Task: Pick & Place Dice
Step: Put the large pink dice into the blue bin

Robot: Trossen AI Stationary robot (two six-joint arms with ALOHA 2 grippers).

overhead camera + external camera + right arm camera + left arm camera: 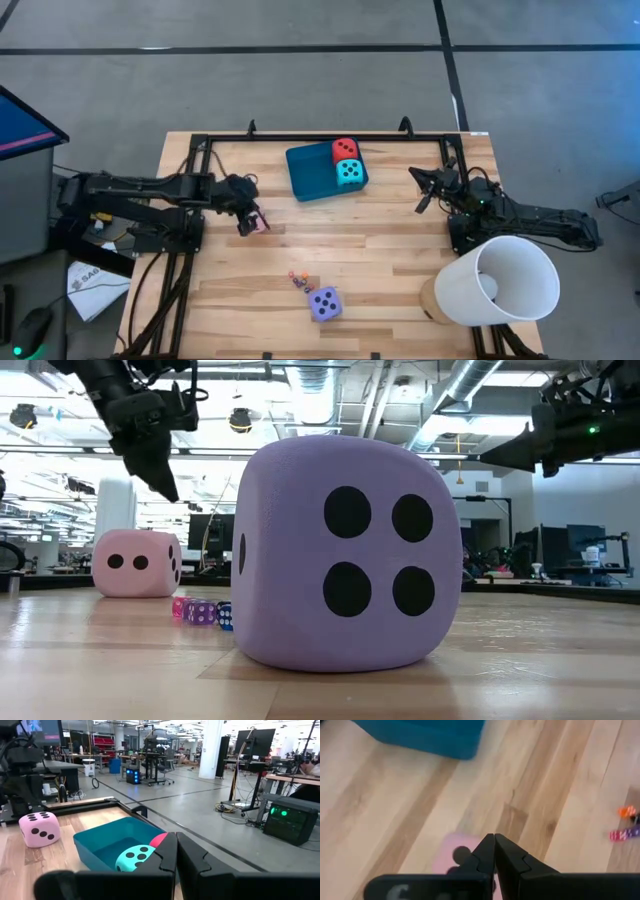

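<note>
1. The red die [344,148] and turquoise die [349,173] sit inside the teal tray [305,172] at the table's far centre.
2. The pink die [259,222] rests at left below the left gripper [244,226], whose fingers are pressed together, empty.
3. The purple die [325,303], four pips toward the low camera, lies near centre beside small coloured dice [298,279].
4. The right gripper [420,207], fingers closed on nothing, hovers at right.
5. A white cup [497,282] lies on the wooden table [390,250]; no writing reads clearly; a workshop stretches behind.

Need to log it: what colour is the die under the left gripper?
Pink die with dark pips, clearest in the right wrist view.
</note>
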